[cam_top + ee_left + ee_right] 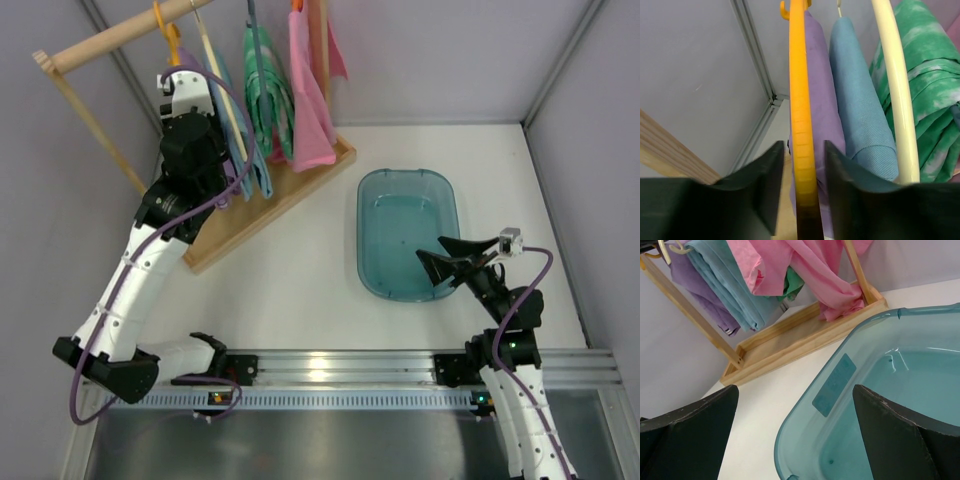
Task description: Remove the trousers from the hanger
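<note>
The left gripper point(803, 150) has its two fingers set apart on either side of the one thin orange-yellow plastic hanger point(801, 100), a slim gap on each side. The lilac cloth trousers point(822, 90) hang on it at the end of the single wooden rack point(790, 337). Three other garments hang on the rack: light blue point(857, 100), mottled green point(925, 90) and pink point(790, 265). The right gripper point(795, 400) is spread wide above the one translucent teal plastic tub point(835, 385).

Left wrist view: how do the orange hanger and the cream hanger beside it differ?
The orange hanger is orange-yellow, the cream hanger pale. The orange hanger passes between the fingers of the left pincer; the cream hanger stands clear. The trousers hang by the orange hanger, light blue cloth by the cream hanger. Both hang among clothes.
</note>
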Available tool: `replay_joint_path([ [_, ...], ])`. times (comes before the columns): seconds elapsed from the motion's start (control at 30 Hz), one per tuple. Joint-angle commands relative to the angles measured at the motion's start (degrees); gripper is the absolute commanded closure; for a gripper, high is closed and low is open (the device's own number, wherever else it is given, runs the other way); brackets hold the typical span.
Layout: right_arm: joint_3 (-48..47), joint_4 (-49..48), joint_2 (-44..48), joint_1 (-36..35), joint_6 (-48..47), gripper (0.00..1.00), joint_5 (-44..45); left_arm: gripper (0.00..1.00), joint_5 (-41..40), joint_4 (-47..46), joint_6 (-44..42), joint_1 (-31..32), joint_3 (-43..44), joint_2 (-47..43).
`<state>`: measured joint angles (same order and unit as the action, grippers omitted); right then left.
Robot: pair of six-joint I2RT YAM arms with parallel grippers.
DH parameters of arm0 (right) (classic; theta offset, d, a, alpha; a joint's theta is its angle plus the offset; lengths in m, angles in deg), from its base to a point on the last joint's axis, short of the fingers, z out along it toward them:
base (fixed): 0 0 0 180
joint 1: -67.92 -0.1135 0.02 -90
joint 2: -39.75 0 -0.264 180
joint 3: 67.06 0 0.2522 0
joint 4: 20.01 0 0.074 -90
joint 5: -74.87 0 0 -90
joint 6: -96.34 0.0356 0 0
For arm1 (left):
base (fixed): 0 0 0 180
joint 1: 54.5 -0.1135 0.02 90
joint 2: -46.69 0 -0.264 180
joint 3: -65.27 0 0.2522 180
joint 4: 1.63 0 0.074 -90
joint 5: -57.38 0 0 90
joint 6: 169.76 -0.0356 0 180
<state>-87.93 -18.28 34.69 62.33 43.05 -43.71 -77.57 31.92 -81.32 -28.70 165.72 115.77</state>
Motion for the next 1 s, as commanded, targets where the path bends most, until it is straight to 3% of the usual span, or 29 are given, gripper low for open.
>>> replay_joint_path([
  [0.0,0.08,-3.08,-0.57,-0.39,0.29,0.01,-0.43,0.62,-1.98,-5.72,-2.39,0.48,-0.91,-0.08],
  [0.2,0.08,-3.08,-0.48,-0.39,0.38,0.01,-0.51,0.74,-3.56,-8.80,-3.88,0.56,-2.85,-1.05],
  [0.23,0.00,-3.17,-0.56,-0.48,0.38,0.01,-0.43,0.83,-3.83,-9.33,-3.97,0.48,-3.20,-1.23],
  [0.37,0.08,-3.26,-0.56,-0.39,0.38,0.01,-0.51,1.00,-5.32,-10.56,-4.41,0.48,-3.46,-1.75],
  [0.97,0.17,-3.44,-0.83,-0.39,0.47,0.01,-0.43,1.00,-4.71,-10.65,-12.23,2.06,5.41,-5.00],
])
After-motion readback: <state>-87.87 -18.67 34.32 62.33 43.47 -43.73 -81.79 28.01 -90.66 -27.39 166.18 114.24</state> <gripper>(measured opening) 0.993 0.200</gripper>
